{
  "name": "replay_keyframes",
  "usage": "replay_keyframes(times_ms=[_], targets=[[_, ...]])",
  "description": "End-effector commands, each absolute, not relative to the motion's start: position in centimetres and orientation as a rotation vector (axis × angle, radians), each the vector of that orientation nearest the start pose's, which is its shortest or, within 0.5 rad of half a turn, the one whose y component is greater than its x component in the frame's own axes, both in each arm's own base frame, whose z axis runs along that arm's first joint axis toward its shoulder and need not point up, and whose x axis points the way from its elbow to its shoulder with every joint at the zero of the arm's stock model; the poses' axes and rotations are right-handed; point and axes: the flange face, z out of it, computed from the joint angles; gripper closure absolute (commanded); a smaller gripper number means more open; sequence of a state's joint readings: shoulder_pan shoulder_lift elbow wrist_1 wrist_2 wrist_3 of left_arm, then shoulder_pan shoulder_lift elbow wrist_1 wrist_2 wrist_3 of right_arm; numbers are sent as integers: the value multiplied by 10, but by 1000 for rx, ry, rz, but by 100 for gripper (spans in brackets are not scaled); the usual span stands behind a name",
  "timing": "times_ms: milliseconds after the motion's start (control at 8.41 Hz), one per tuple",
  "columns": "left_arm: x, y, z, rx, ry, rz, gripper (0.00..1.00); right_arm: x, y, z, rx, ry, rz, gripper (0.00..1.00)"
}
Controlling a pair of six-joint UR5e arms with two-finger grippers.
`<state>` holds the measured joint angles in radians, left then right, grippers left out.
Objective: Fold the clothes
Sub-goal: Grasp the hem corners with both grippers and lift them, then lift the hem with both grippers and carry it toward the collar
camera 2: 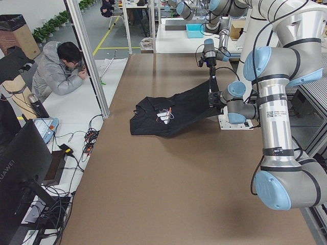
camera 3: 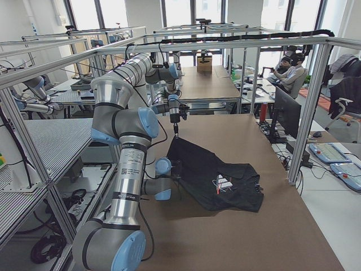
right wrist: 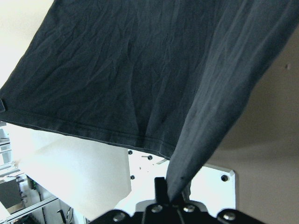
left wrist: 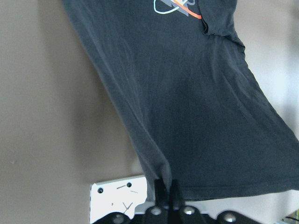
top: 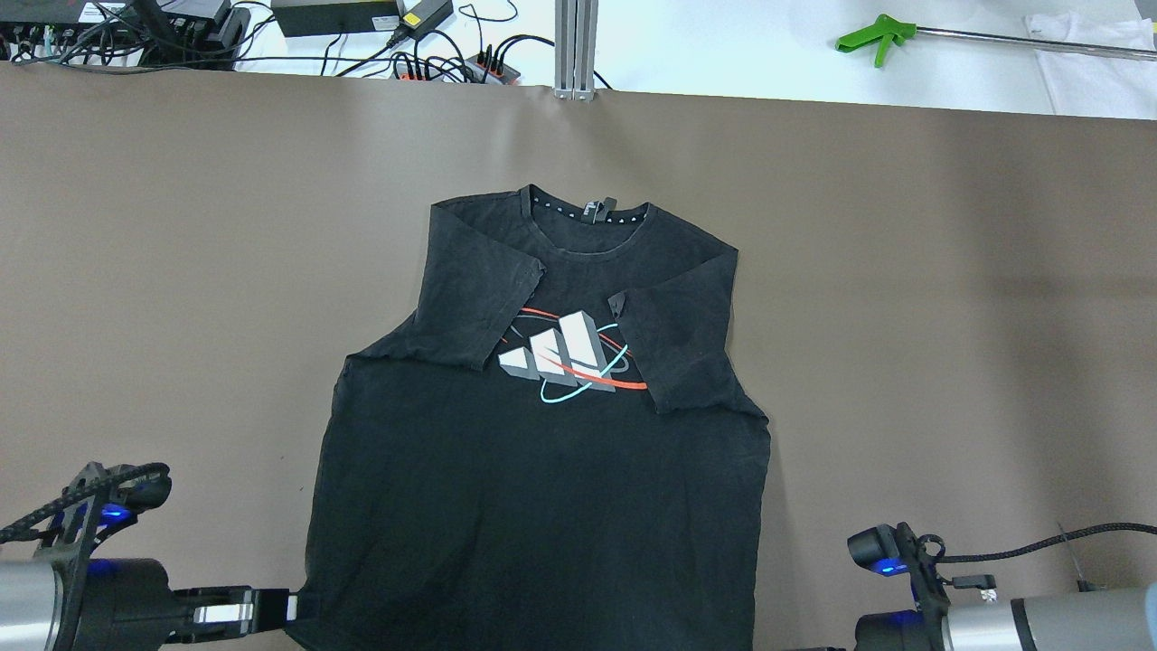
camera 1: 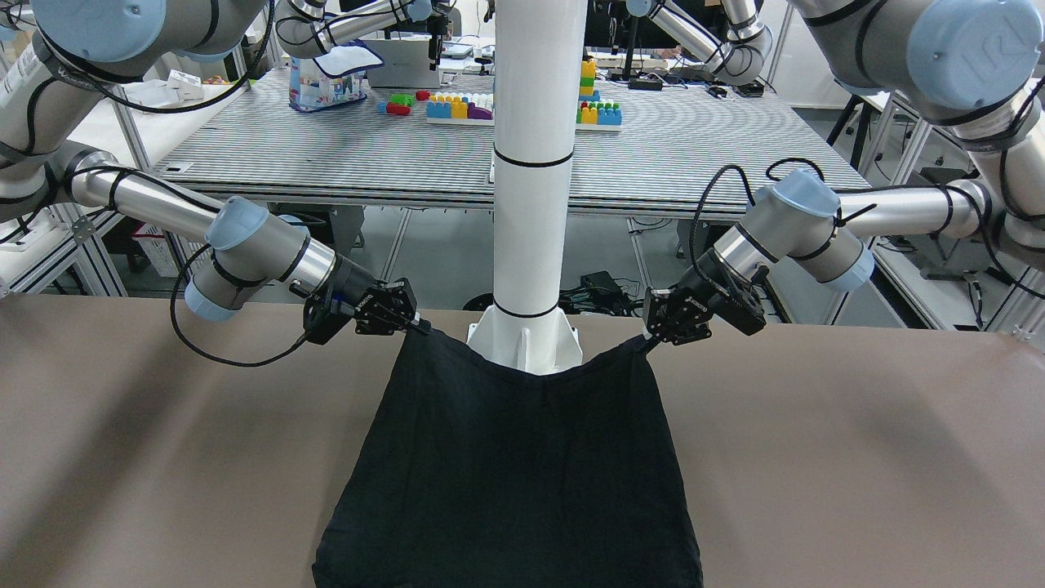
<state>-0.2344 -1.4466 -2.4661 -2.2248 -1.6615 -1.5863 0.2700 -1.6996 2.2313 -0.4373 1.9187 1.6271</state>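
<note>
The clothes are one black T-shirt [top: 542, 506] lying front-up on the brown table [top: 949, 316], collar at the far side, both sleeves folded inward over a white, red and teal logo [top: 565, 357]. Its bottom hem is raised off the table in front of the white pillar's base plate [camera 1: 526, 347] and sags in the middle. My left gripper [camera 1: 653, 335] is shut on one hem corner, with its fingers [left wrist: 167, 189] pinching the cloth. On the other corner my right gripper [camera 1: 420, 325] is shut, and the fabric [right wrist: 117, 70] hangs taut from it.
The white pillar [camera 1: 531, 163] stands right behind the lifted hem. Cables and power bricks [top: 362, 18] and a green-handled tool [top: 872, 41] lie past the table's far edge. A seated person [camera 2: 56, 71] is beside the table. Brown tabletop stretches out on both sides of the shirt.
</note>
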Motion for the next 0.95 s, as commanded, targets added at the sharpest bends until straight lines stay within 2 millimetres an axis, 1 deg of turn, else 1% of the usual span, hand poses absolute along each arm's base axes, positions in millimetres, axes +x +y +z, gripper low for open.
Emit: replay_keyframes(times_ms=[0,119,238,357,476,595,714,832], targets=[[301,-174,211,8,1548,-65,100,-307,-173,296,-170,-1772,-223,100],[300,-174,211,4,1554,-71,100,-308,-173,296,-169,-1777,-226,100],[307,-178,218,16,1536,-83,100,-314,-177,305,-166,-1757,-210,100],[315,-187,222,81,1529,-147,100,-325,-187,318,-135,-1736,-179,100],[327,-193,226,115,1520,-180,100,-332,-205,326,-93,-1727,-139,100],[340,-203,232,139,1505,-206,100,-326,-230,337,-35,-1704,-84,100],[343,-213,236,163,1494,-229,100,-321,-238,339,5,-1699,-82,100],[340,-221,231,186,1503,-240,100,-311,-254,339,52,-1697,-50,100]])
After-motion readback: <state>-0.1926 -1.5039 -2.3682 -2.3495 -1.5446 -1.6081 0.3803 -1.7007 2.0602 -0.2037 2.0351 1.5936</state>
